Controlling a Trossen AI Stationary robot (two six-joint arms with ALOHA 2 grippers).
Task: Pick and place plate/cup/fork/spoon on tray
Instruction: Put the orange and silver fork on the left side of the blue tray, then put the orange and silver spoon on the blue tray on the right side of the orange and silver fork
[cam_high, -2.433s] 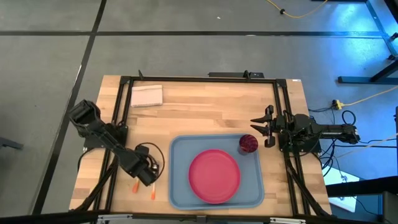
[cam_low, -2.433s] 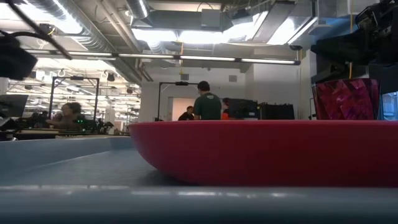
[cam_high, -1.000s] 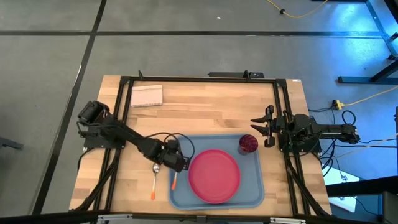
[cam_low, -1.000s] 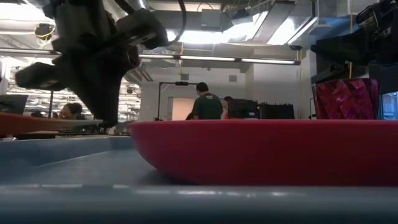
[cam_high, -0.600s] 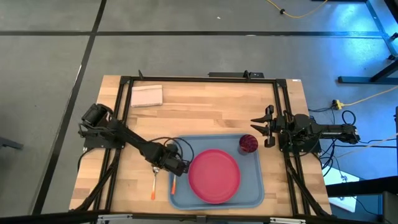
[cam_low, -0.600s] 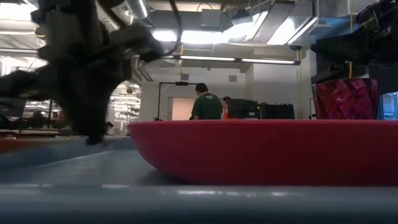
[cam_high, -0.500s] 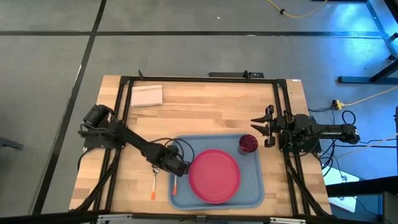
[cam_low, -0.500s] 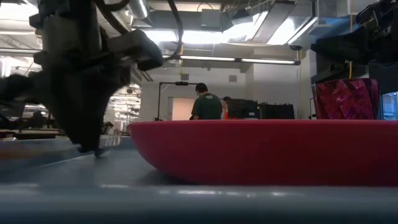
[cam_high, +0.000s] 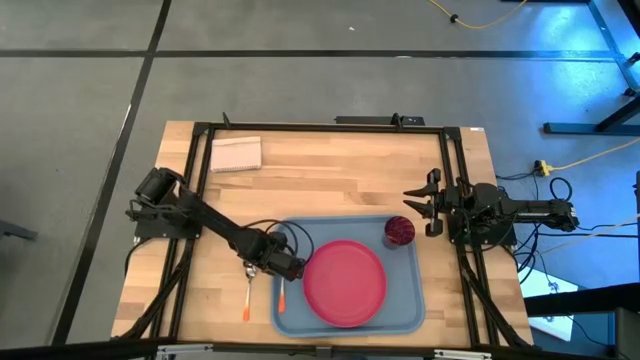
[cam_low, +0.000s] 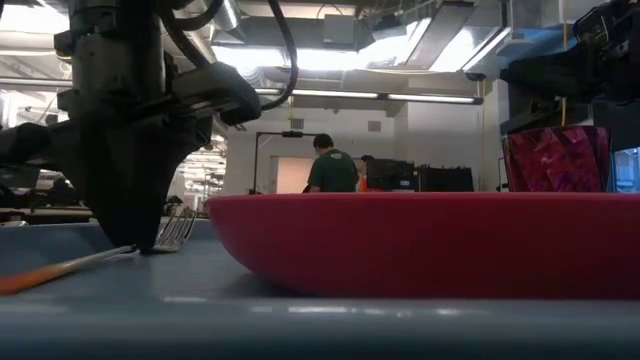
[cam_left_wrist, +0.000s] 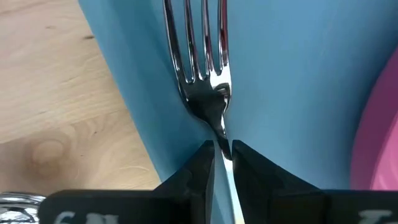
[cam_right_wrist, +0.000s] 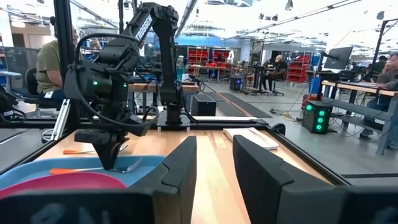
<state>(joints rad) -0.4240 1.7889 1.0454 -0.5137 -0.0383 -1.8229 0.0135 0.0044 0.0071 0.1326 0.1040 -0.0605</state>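
Observation:
The light-blue tray (cam_high: 400, 312) lies on the table's near half. The pink-red plate (cam_high: 345, 283) sits in it, and the maroon cup (cam_high: 400, 230) stands in its far right corner. My left gripper (cam_high: 288, 268) points down over the tray's left part, slightly open around the fork (cam_left_wrist: 205, 81). The fork's orange handle (cam_high: 282, 296) runs toward the near edge. The spoon (cam_high: 248, 292) lies on the wood just left of the tray. My right gripper (cam_high: 422, 205) waits open and empty at the table's right edge. My left gripper has the fork's thin metal neck (cam_left_wrist: 219, 134), just behind the tines, loose between its two fingertips (cam_left_wrist: 200, 168). The fingers come from above, pointing down, and lie across the fork. The fork lies low along the tray floor, its handle (cam_low: 60, 268) slanting down to the floor.
A white folded napkin (cam_high: 236, 153) lies at the table's far left. A dark metal frame (cam_high: 320, 127) runs around the table. Bare tray floor shows between the tray's left rim and the plate (cam_left_wrist: 379, 137). People sit and stand in the room beyond.
My left gripper has gone down and a little toward the near edge over the tray's left part, and is now opening around the fork. The fork, held above the tray a second ago, has come down with it and now lies low on the tray floor.

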